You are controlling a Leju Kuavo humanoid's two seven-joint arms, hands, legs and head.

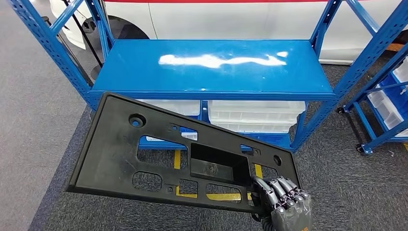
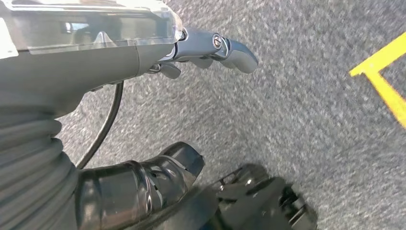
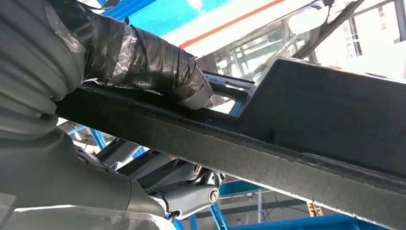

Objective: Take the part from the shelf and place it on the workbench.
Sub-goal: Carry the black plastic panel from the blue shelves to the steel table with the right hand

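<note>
We note the black plastic part point(image 1: 159, 154), a flat panel with cut-outs, held in the air, stretching away leftward from our right hand point(image 1: 283, 201), which clamps its near right corner, thumb point(image 3: 143, 62) above the edge. Beyond it stands the blue shelf point(image 1: 211, 67); white bins point(image 1: 255, 115) sit beneath its top board, contents unreadable. Our left hand point(image 2: 210, 48) hangs over grey carpet point(image 2: 306, 110), fingers loosely apart, holding nothing.

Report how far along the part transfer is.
Done: the black part is off the blue shelf, whose top is bare. In hand: the right hand grips the part's edge, holding it in the air before the shelf. The left hand hangs over the floor. Left: placing it on the workbench.
</note>
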